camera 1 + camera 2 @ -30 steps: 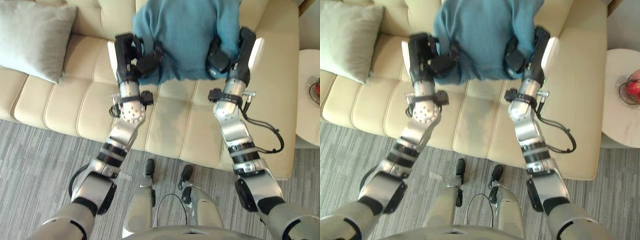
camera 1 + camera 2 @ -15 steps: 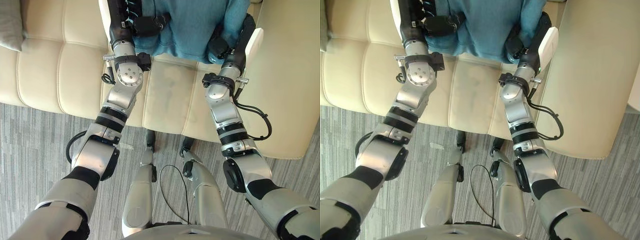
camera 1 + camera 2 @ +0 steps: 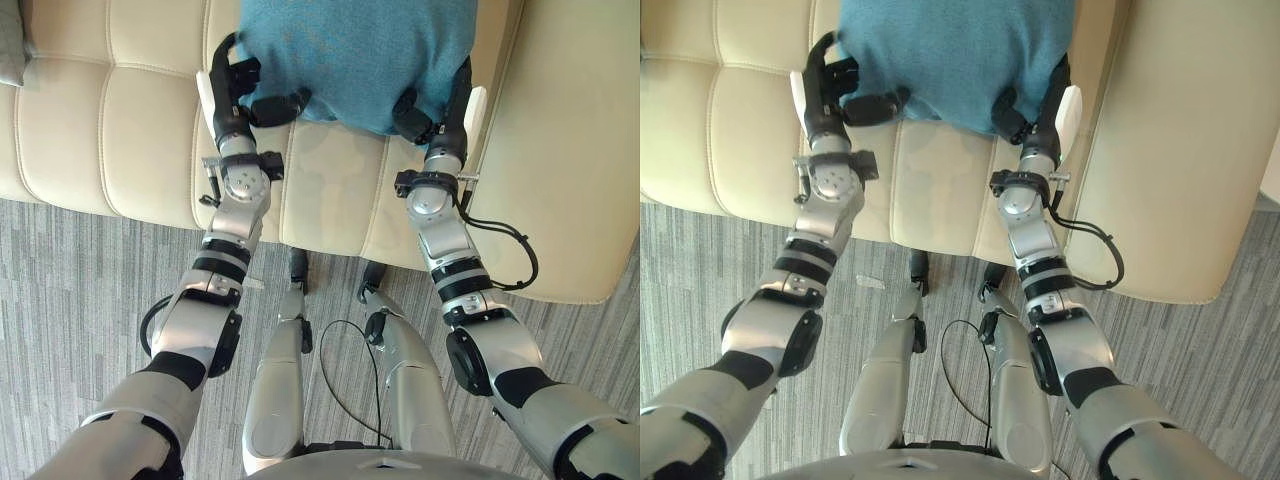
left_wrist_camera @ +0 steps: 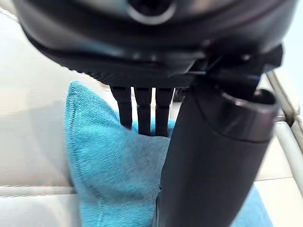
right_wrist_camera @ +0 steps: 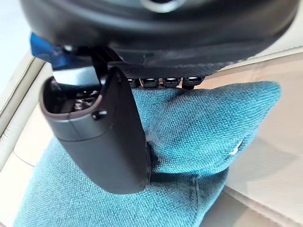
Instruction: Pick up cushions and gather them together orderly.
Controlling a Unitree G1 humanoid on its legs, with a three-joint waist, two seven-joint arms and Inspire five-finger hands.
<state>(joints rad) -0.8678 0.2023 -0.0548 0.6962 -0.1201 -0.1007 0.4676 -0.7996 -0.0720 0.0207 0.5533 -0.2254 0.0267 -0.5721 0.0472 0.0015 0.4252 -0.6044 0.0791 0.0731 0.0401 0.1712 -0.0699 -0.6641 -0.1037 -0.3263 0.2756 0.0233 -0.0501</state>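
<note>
I hold a teal cushion (image 3: pixel 355 50) over the cream sofa seat (image 3: pixel 110 130), one hand at each lower corner. My left hand (image 3: pixel 238 92) grips the cushion's left corner, and in the left wrist view its thumb (image 4: pixel 213 156) and fingers (image 4: pixel 142 111) pinch the teal fabric (image 4: pixel 109 165). My right hand (image 3: pixel 437 105) grips the right corner. In the right wrist view its thumb (image 5: pixel 102 137) presses the cushion (image 5: pixel 203 132) against the fingers behind it. The cushion's upper part runs past the top of the eye views.
A grey cushion (image 3: pixel 10 45) lies on the sofa at the far left edge. The sofa's wide armrest (image 3: pixel 570 150) stands to the right of my right arm. Grey striped carpet (image 3: pixel 80 280) runs along the sofa's front.
The camera has swung, so the grey cushion has slid to the left edge. Both hands keep their hold, and the teal cushion has come nearer the sofa's front than half a second ago.
</note>
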